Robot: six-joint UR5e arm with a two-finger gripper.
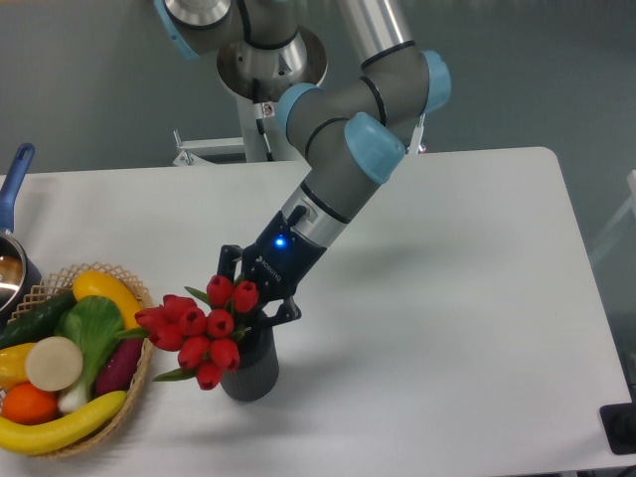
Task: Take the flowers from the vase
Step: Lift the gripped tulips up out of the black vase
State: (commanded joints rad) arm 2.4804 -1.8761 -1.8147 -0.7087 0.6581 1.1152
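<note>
The flowers [204,333], a bunch of red tulip buds with green leaves, sit in the vase [251,376], a small dark grey cylinder near the table's front edge, and lean out to the left. My gripper [256,290] reaches down from the upper right onto the top of the bunch, just above the vase mouth. Its two dark fingers stand apart, one behind the buds at the left [229,262] and one at the right [286,313], with buds in front of the gap between them. The stems and the vase mouth are hidden by the buds and the gripper.
A woven wicker basket [139,370] of toy fruit and vegetables stands at the front left, close to the flowers. A pot with a blue handle [15,179] is at the left edge. The arm's base [268,60] stands behind the white table [447,298].
</note>
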